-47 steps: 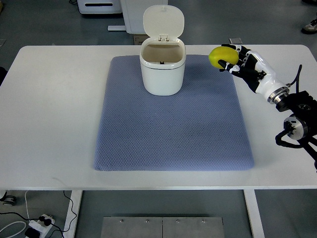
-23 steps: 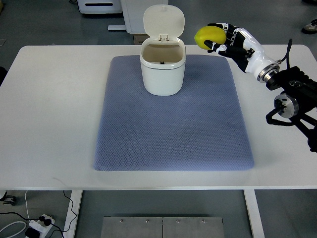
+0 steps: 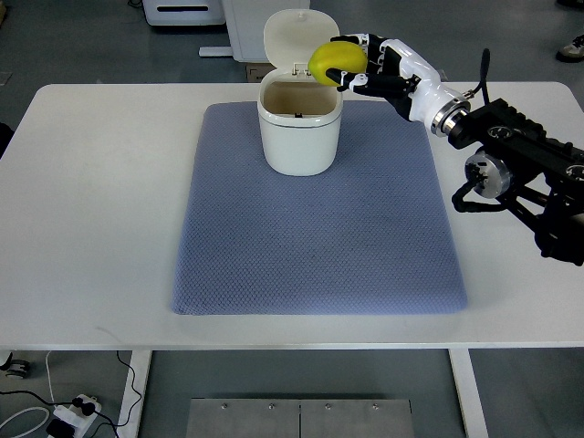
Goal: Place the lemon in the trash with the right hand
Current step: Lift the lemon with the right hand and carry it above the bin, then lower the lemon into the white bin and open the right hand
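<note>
The white worktop (image 3: 91, 201) comes first, closest to the robot. A big blue mat (image 3: 310, 228) lies flat on it. The mat is likely there to give a soft, clear place for the job. The near part of the mat has nothing on it.

Farther back, on the far part of the mat, stands the white trash can (image 3: 299, 128). It stands upright. Its lid (image 3: 297, 36) is flipped up and leans back behind the opening, so the top is open and things can drop in. The inside looks brown and dark, and it is hard to tell if anything is in there.

The right arm comes in from the right side and reaches across to the can. The right robot hand (image 3: 360, 66) has its fingers curled around the lemon (image 3: 336, 62), holding it tight so it will not fall too soon. The lemon is up in the air, over the right back edge of the can's rim. It looks like it is not quite over the middle of the opening yet, but from this high view that is hard to judge.

The hand holds the lemon high so it clears the rim and does not bump the can. The lemon is not in the trash yet. It probably needs to go a little more to the left, and then the fingers can let go.

The left arm cannot be seen.
</note>
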